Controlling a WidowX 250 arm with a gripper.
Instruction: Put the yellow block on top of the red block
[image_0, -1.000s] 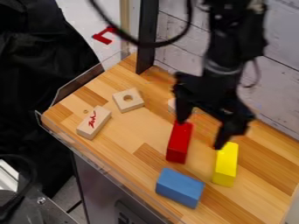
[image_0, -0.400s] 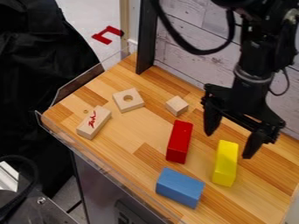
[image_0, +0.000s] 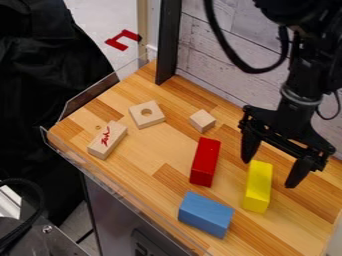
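The black gripper (image_0: 271, 175) hangs open at the right, its two fingertips apart, one toward each side of the far end of the yellow block. Between those fingers nothing is held. The yellow block (image_0: 258, 187) lies lengthwise on the wooden table (image_0: 150, 160), its near end toward the viewer. To its left the red block (image_0: 205, 162) lies on the table, a gap of bare wood between the two. Nothing rests on the red block's top.
A blue block (image_0: 206, 214) lies in front of the red one. Behind are a small wooden cube (image_0: 202, 121), a square wooden piece with a hole (image_0: 139, 120) and a marked wooden block (image_0: 107, 140). A clear guard (image_0: 123, 189) lines the front edge; a plank wall stands behind.
The gripper has moved right from above the far end of the red block to the yellow block's far end, uncovering the small wooden cube. The blocks have stayed put.
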